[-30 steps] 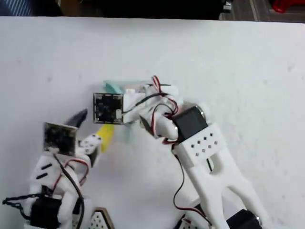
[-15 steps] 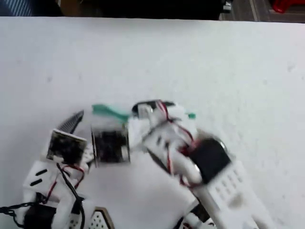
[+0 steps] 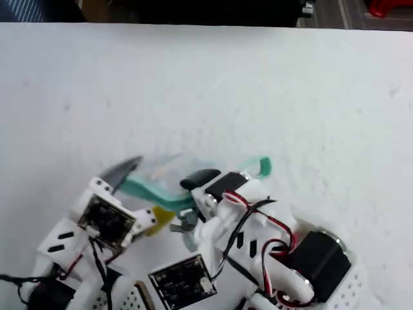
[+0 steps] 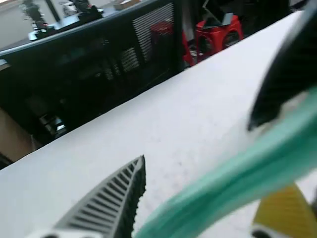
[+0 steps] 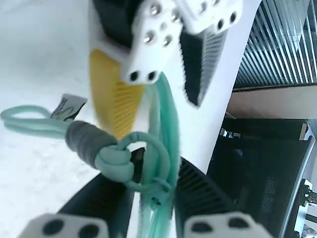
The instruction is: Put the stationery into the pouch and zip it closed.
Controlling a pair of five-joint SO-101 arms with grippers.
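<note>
The clear pouch (image 3: 161, 169) with a teal zip edge (image 3: 151, 192) lies near the table's front, between the two arms. My right gripper (image 3: 193, 190) is shut on that teal edge (image 5: 161, 148) beside the knotted teal pull cord (image 5: 111, 161) with its grey sleeve (image 5: 84, 141). My left gripper (image 3: 143, 194) stands open around the same edge: its ribbed dark finger (image 4: 114, 203) is on one side of the teal band (image 4: 233, 183) and its yellow finger (image 4: 277, 213) on the other. What is inside the pouch cannot be made out.
A teal cord loop (image 3: 258, 166) trails from the pouch on the white table (image 3: 258, 84). Both arm bases crowd the front edge. A black mesh barrier (image 4: 124, 59) stands beyond the table's far side.
My right arm has swung back toward the front edge, dragging the pouch nearer with it. My left arm has shifted slightly right, staying at the pouch's edge.
</note>
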